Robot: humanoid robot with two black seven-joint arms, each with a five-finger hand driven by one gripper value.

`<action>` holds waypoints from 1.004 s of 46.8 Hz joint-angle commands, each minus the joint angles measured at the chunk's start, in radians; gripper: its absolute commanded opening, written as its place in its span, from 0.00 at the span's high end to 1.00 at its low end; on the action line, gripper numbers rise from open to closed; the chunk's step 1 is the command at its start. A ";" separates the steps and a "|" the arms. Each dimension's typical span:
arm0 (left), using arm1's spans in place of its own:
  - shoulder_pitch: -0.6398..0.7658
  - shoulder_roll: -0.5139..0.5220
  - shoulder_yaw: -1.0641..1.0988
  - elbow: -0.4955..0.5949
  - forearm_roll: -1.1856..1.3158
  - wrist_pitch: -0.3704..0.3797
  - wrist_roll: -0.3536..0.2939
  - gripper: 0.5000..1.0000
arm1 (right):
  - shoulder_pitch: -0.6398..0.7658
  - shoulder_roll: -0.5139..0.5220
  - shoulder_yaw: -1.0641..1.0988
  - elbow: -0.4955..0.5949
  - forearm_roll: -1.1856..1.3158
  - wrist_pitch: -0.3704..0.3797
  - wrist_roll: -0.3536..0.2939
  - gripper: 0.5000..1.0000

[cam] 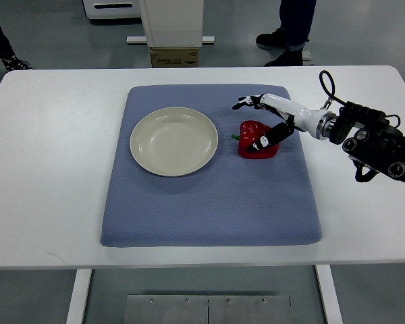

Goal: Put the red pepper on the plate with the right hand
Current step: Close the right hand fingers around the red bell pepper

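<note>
The right hand reached in from the right edge and hovered spread over the red pepper, its white fingers stretched past the far side of the fruit while a dark-tipped thumb lay against the near face; the fingers had not closed, so the hand read as open and bracketing the pepper, probably to pinch it between thumb and fingers. The pepper itself sat directly beneath the hand on the blue mat, its green stem pointing away from the wrist toward the plate. That plate lay just beyond the pepper on the side opposite the arm, near it but not touching, empty and flat, so the carry looked like a short one straight ahead of the fingertips. The mat seemed to be there to cushion and steady both things. Room for moving looked generous: the mat ran on bare well below the hand and past the plate, and the white desk extended clear of the mat on every side. Behind the hand, the black forearm with its looped cable crossed the desk's right border. The left hand was not in view. Far beyond the hand, past the desk's back edge, a person's shoes stood on the floor beside a white machine base.
</note>
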State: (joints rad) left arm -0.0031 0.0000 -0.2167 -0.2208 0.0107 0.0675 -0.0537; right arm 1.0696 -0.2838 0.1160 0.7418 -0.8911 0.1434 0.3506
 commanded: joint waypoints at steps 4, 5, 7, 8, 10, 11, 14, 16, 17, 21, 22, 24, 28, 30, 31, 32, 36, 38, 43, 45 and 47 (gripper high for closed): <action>0.000 0.000 0.000 0.000 0.000 0.000 0.000 0.00 | 0.006 0.003 -0.028 -0.012 -0.003 -0.002 -0.002 0.13; 0.000 0.000 0.000 -0.002 0.000 0.000 0.000 0.00 | 0.006 0.005 -0.032 -0.016 -0.005 -0.001 -0.002 0.13; 0.000 0.000 0.000 0.000 0.000 0.000 0.000 0.00 | 0.006 0.008 -0.041 -0.024 -0.005 -0.002 -0.002 0.13; 0.000 0.000 0.000 0.000 0.000 0.000 0.000 0.00 | 0.006 0.008 -0.047 -0.027 -0.005 -0.001 -0.002 0.14; 0.000 0.000 -0.001 0.000 0.000 0.000 0.000 0.00 | 0.006 0.009 -0.059 -0.032 -0.005 -0.001 -0.002 0.16; 0.000 0.000 0.000 0.000 0.000 0.000 0.000 0.00 | 0.006 0.009 -0.064 -0.035 -0.005 -0.002 -0.004 0.16; 0.000 0.000 0.000 0.000 0.000 0.000 0.000 0.00 | 0.006 0.009 -0.067 -0.041 -0.005 -0.001 -0.004 0.18; 0.000 0.000 0.000 0.000 0.000 0.000 0.000 0.00 | 0.004 0.011 -0.068 -0.041 -0.005 -0.002 -0.004 0.18; 0.000 0.000 0.000 0.000 0.000 0.000 0.000 0.00 | 0.004 0.011 -0.070 -0.042 -0.005 -0.001 -0.004 0.19; 0.000 0.000 0.000 0.000 0.000 0.000 0.000 0.00 | 0.004 0.011 -0.076 -0.044 -0.005 -0.001 -0.002 0.23; 0.000 0.000 0.000 0.000 0.000 0.000 0.000 0.00 | 0.004 0.011 -0.079 -0.044 -0.005 -0.001 -0.004 0.24; 0.000 0.000 0.000 0.000 0.000 0.000 0.000 0.00 | 0.004 0.011 -0.079 -0.044 -0.005 -0.001 -0.004 0.27; 0.000 0.000 0.000 0.000 0.000 0.000 0.000 0.00 | 0.004 0.011 -0.079 -0.045 -0.005 -0.001 -0.002 0.36; 0.000 0.000 0.000 0.000 0.000 0.000 0.000 0.00 | 0.004 0.011 -0.081 -0.050 -0.005 -0.001 -0.001 0.43; 0.000 0.000 0.000 0.000 0.000 0.000 0.000 0.00 | 0.004 0.011 -0.084 -0.056 -0.005 -0.001 -0.001 0.45; 0.000 0.000 0.000 0.000 0.000 0.000 0.000 0.00 | 0.004 0.011 -0.084 -0.058 -0.005 -0.001 -0.001 0.47; 0.000 0.000 -0.001 0.000 0.000 0.000 0.000 0.00 | 0.004 0.011 -0.085 -0.062 -0.005 -0.001 0.001 0.60; 0.000 0.000 -0.001 0.000 0.000 0.000 0.000 0.00 | 0.004 0.011 -0.085 -0.062 -0.005 -0.001 0.001 0.69; 0.000 0.000 0.000 0.000 0.000 0.000 0.000 0.00 | 0.004 0.009 -0.085 -0.064 -0.005 -0.001 -0.001 1.00; 0.000 0.000 -0.001 0.000 0.000 0.000 0.000 0.00 | 0.004 0.008 -0.087 -0.065 -0.005 -0.001 -0.001 1.00; 0.000 0.000 -0.001 -0.002 0.000 0.000 0.000 0.00 | 0.006 0.008 -0.085 -0.068 -0.003 -0.001 -0.002 1.00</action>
State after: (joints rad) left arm -0.0030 0.0000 -0.2169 -0.2209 0.0107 0.0675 -0.0537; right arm 1.0738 -0.2747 0.0298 0.6774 -0.8954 0.1427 0.3506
